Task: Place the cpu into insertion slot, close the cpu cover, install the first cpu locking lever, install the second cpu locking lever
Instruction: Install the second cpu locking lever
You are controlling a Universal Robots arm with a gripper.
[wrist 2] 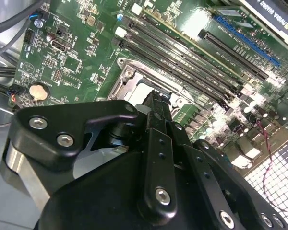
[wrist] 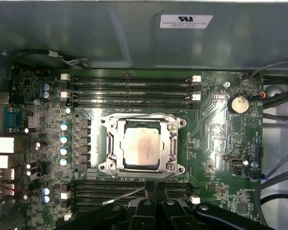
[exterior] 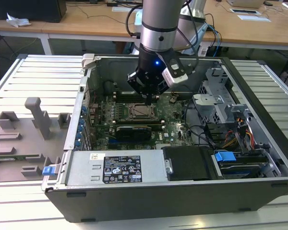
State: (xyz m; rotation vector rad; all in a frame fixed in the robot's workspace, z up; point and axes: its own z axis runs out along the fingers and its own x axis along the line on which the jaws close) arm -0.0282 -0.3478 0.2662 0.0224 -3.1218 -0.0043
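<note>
Hovering just above the socket's near edge, the hand [exterior: 149,98] has its fingers pressed together, gripping nothing. The cpu [wrist: 142,146] lies flat in the insertion slot [wrist: 109,146] at frame centre, cpu cover [wrist: 172,143] down around it, memory slots [wrist: 129,88] close on both sides.

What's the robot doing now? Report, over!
Gripper low over the insertion slot, jaws look shut, nothing held. Cpu seated, cpu cover down. Nothing in the way.

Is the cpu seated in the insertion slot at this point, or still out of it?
In. In the first wrist view the cpu lies flat inside the insertion slot, its silvery top framed by the metal on all sides.
</note>
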